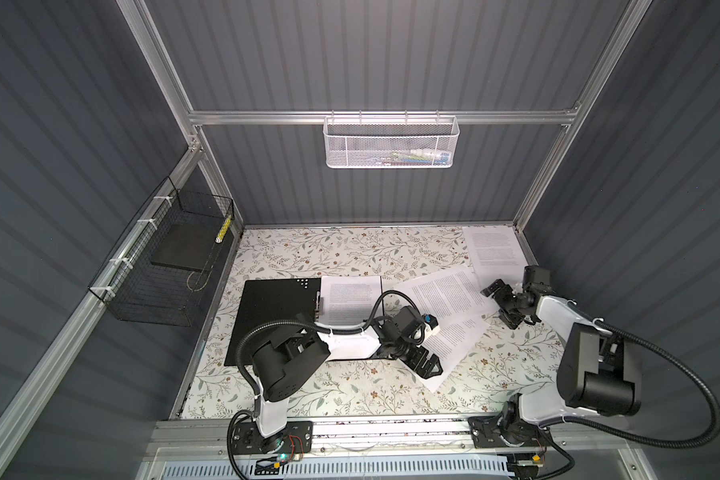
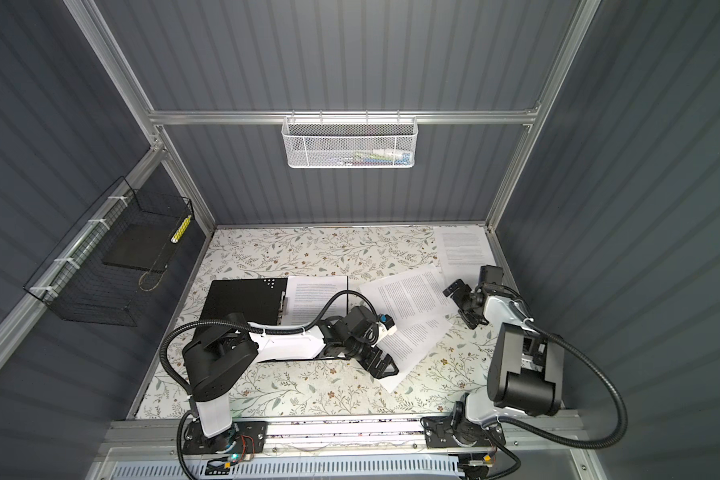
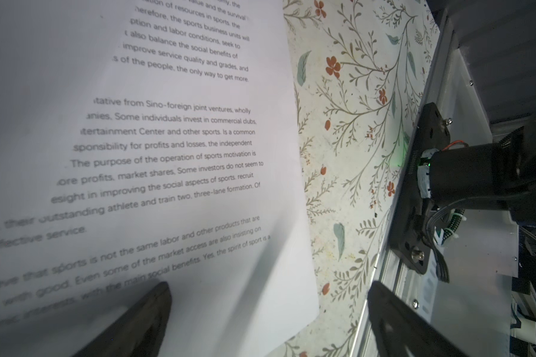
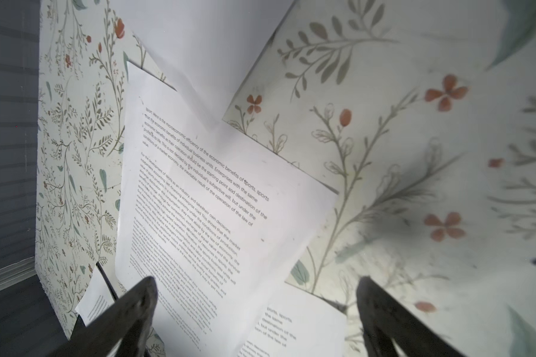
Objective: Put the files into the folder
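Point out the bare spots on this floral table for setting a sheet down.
Bare: the far strip of floral tabletop between grey back wall and open black folder; the near strip between folder and aluminium front rail. Crowded: right of centre, where overlapping white printed sheets lie under the open left pincer and beside the open right pincer.

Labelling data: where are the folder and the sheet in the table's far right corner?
folder (image 1: 275,303): in a top view, bare black left flap.
corner sheet (image 1: 493,251): in a top view, printed middle.
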{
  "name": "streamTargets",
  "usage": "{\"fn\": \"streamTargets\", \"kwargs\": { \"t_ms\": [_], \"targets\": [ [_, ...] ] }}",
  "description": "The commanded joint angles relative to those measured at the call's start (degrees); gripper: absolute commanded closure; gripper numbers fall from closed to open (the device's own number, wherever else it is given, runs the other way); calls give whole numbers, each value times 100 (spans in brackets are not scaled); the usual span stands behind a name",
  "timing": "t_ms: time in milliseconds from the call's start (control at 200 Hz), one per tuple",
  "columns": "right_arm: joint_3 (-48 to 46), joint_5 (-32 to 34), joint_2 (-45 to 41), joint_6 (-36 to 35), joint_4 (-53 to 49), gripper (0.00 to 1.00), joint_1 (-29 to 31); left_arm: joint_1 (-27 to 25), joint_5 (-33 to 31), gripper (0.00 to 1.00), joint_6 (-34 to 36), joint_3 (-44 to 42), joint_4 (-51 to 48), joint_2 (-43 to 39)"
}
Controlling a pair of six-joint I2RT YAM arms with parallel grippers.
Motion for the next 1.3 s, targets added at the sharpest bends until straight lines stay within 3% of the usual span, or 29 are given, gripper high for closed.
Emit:
{"fn": "streamTargets", "kwargs": {
  "t_ms": [0,125,335,935,1296],
  "targets": [
    [-113,-64,155,-246,-322,1,-22,-82,-83,0,-142,-342,-1360,520],
    [-81,-581,430,-320,-234,1,-1,-82,-86,0,-119,-304,-1392,527],
    [18,-720,640,-391,-293,1,30,-82,-125,0,-120,-319,-1411,481],
    [51,-650,841,-598,-1046,1,433,-82,-167,0,-34,159,-1542,705],
    [-745,-1549,-107,-363,-286,1,633,-82,-43,0,-40,444,-1503,1063]
  ]
}}
